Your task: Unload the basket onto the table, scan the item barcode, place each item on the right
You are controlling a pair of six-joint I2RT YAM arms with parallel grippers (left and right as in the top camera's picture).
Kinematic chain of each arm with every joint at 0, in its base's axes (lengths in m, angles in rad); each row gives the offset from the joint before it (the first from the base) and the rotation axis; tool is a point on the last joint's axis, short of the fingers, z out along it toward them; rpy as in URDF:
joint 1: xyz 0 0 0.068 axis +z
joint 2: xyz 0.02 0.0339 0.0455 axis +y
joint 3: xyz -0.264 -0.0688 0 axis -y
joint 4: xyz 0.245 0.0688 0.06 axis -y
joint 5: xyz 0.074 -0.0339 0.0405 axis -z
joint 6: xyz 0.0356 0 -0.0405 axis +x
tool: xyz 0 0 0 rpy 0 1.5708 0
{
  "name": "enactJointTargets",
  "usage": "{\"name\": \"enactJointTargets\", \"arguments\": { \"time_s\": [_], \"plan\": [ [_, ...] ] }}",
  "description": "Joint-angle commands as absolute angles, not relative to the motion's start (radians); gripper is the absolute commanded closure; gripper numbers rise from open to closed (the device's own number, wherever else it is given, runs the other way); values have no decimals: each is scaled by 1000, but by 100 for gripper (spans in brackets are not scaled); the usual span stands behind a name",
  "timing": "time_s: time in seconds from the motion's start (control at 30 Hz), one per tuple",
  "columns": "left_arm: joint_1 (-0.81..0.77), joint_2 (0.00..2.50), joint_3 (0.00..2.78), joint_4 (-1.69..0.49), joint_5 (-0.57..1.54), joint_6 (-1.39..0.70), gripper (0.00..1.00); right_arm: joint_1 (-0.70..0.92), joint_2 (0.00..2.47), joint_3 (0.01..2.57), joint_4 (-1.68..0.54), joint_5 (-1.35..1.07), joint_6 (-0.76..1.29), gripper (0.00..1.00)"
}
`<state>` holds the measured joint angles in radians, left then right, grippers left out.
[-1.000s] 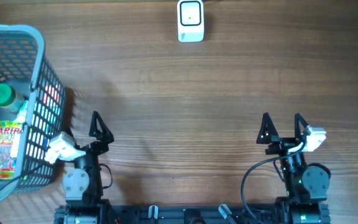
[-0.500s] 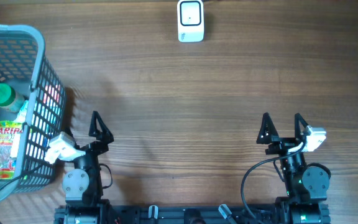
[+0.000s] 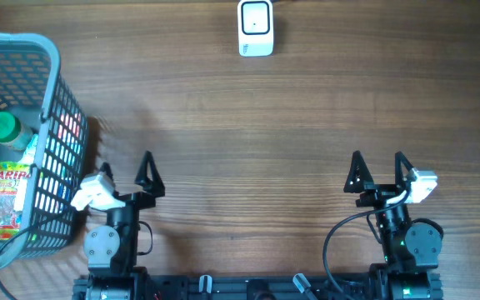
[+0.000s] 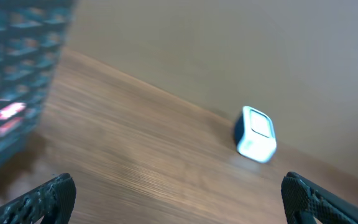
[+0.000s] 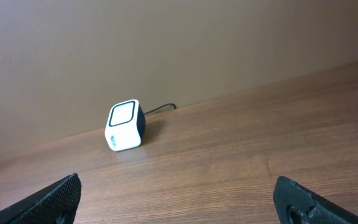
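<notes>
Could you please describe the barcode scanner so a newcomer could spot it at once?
Start at the top edge of the table in the overhead view. The scanner stands alone: a small white box with a dark-framed window, unlike the grey basket.

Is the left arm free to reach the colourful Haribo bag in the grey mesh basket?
Likely yes, from above: the left tool sits beside the grey mesh basket, whose wall stands between it and the colourful Haribo bag; the top is open.
</notes>
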<state>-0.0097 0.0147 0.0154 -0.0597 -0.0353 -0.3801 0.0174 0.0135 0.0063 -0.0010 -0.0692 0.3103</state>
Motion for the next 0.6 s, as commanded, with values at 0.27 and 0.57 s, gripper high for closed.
{"name": "enactJointTargets", "arguments": {
  "time_s": [0.27,0.57],
  "plan": [
    [-2,130,308,-220,246,-284,0,21,9,5,1,-52,318,0],
    [-2,678,974,-562,366,-205,0,21,9,5,1,-52,318,0]
  ]
}}
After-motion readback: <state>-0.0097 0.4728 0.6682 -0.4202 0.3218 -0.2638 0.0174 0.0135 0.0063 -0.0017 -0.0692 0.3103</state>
